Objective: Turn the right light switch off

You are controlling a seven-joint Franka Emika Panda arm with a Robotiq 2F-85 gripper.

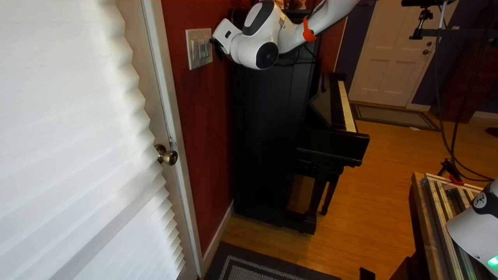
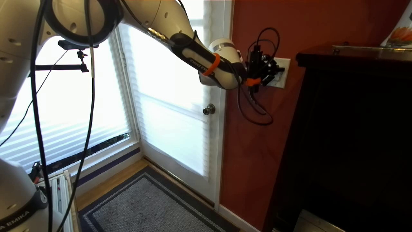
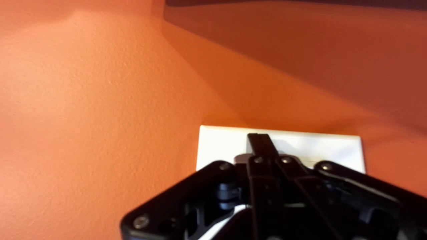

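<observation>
The tool (image 3: pixel 262 144) looks closed up narrow, poised at the right light switch (image 1: pixel 204 47) on the white switch plate (image 3: pixel 222 143). I'd press squarely and gently, clear of the left toggle (image 1: pixel 195 50).

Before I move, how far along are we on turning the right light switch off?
Approach looks done: the gripper is shut, its tips in front of the switch plate in the wrist view. In hand: apparently positioning at the right light switch; I can't confirm contact. Left: getting it off, or confirming so, since its position is too unclear to read; then likely backing away.
</observation>
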